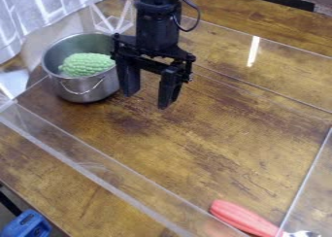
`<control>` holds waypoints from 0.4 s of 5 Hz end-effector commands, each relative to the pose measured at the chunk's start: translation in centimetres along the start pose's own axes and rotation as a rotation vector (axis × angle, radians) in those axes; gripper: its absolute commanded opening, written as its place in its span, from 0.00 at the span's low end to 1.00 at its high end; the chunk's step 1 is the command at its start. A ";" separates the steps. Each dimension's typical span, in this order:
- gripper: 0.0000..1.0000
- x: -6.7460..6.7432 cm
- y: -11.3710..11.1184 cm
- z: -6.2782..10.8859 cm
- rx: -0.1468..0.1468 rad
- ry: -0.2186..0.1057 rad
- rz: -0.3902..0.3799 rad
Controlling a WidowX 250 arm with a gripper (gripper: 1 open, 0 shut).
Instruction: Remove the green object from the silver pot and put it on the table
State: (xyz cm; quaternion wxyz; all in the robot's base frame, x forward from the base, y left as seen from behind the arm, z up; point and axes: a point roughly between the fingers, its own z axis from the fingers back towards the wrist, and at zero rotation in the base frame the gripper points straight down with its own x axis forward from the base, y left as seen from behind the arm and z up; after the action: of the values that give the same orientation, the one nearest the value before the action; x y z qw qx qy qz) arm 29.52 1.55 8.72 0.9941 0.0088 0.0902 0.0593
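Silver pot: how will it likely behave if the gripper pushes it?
The silver pot is likely stiff, given its metal-looking wall. Its shiny side may be slippery under the fingers. A low push would probably slide it rather than tip it, since it looks squat and sits upright on the table.

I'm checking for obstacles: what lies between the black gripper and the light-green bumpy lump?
In the camera view, the shiny steel pot's right-hand wall separates the light-green bumpy lump from the black gripper.

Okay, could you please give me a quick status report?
Gripper open, beside silver pot, holding nothing. Green object inside pot. Nothing seen covering it.
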 end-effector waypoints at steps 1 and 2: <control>1.00 -0.5 1.4 0.0 0.008 0.021 0.028; 1.00 -0.1 2.3 -0.6 0.018 0.039 0.021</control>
State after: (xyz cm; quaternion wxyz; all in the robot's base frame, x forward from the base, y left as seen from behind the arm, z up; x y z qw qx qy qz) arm 28.57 2.95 7.22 0.9896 0.0171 0.1287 0.0614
